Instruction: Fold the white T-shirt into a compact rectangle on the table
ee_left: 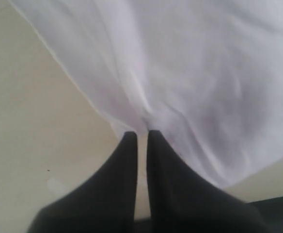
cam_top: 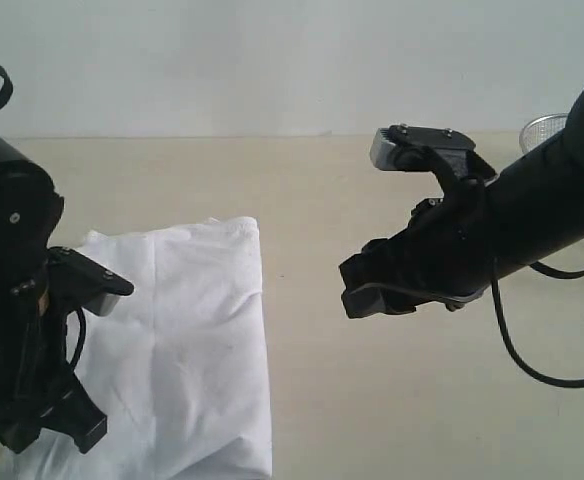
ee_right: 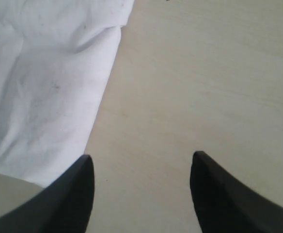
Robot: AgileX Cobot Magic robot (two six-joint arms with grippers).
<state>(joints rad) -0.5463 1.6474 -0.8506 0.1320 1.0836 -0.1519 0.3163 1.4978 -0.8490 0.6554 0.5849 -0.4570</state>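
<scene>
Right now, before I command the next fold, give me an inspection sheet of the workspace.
Surface: table, pale beige, matte.
Job's things: white T-shirt, partly folded, plain side up, lying flat on the left.
Clutter: wire-mesh basket at the far right, partly hidden behind the right arm.
Grippers: left gripper shut on the shirt's edge; right gripper open, over table beside the shirt.
Cables: black cable hangs looped under the right arm.
Surroundings: plain pale wall behind.

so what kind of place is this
Probably a robot lab bench: a broad beige table against a plain wall, two black robot arms, and a white T-shirt laid out for folding.
</scene>
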